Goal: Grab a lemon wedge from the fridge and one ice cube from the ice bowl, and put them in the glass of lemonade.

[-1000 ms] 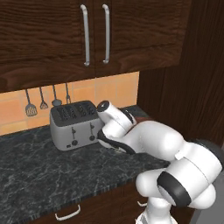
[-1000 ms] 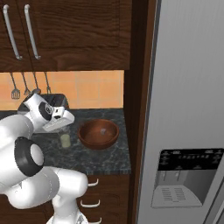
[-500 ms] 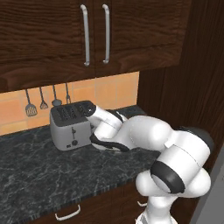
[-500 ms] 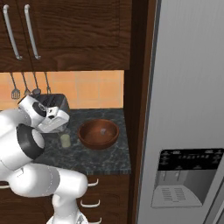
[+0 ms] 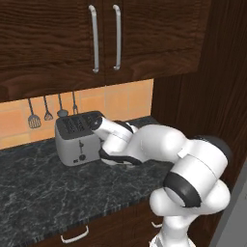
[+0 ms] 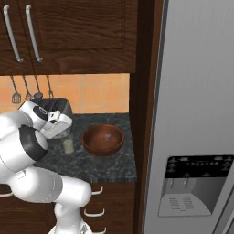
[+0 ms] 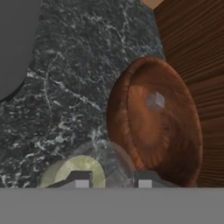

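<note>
The glass of lemonade (image 7: 82, 173) stands on the dark counter right under my gripper (image 7: 113, 181). The fingertips (image 7: 81, 179) are apart over its rim, and I see nothing between them. In the right base view the glass (image 6: 68, 146) sits just left of the ice bowl (image 6: 91, 147), with my hand (image 6: 55, 123) hovering over it. The reddish-brown bowl (image 7: 131, 131) holds one pale ice cube (image 7: 154, 101). The silver fridge (image 6: 196, 91) is at the right with its doors shut. The lemon wedge is out of view.
A grey toaster (image 5: 77, 137) stands on the counter just behind and left of my hand. Utensils (image 5: 47, 113) hang on the orange backsplash. Dark cabinets (image 5: 103, 38) hang overhead, and a wooden side panel (image 6: 142, 114) divides counter from fridge.
My arm's elbow has risen and swung forward, away from the camera. The hand has shifted left, towards the toaster. Bowl, glass and toaster have not moved.
</note>
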Tool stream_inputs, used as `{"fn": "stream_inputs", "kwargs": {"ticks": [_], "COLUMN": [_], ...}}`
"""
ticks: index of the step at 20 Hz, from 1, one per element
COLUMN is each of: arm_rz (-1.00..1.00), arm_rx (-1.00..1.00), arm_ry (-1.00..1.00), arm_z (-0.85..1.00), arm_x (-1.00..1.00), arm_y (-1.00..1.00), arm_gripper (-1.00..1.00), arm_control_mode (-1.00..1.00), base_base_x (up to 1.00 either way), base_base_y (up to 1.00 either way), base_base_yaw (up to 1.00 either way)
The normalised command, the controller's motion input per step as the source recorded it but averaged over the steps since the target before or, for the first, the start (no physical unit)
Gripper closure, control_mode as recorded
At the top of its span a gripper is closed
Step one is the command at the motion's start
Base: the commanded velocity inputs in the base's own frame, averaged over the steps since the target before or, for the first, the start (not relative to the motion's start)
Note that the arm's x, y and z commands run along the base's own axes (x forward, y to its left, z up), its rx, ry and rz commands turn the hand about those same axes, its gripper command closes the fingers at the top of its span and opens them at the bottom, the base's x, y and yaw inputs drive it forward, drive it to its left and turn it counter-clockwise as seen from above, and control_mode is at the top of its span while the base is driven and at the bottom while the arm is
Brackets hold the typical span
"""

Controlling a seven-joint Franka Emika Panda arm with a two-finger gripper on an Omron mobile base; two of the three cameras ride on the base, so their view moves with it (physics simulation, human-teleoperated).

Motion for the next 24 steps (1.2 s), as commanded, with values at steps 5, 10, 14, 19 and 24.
{"fn": "stream_inputs", "kwargs": {"ticks": [5,10,14,19,24], "arm_rz": [0.0,-0.03,-0.08,-0.07,0.07], "arm_rx": [0.0,0.0,0.0,0.21,0.5], "arm_ry": [-0.02,-0.01,-0.04,-0.15,-0.42], "arm_z": [0.0,0.12,0.28,0.38,0.31], "arm_x": [-0.17,-0.23,-0.19,-0.63,-1.0], "arm_y": [-0.21,0.0,0.0,-0.24,-0.84], "arm_gripper": [-1.0,-1.0,-1.0,-1.0,-1.0], "arm_control_mode": [-1.0,-1.0,-1.0,-1.0,-1.0], "base_base_x": [0.0,0.0,0.0,0.0,0.0], "base_base_y": [0.0,0.0,0.0,0.0,0.0], "base_base_yaw": [0.0,0.0,0.0,0.0,0.0]}}
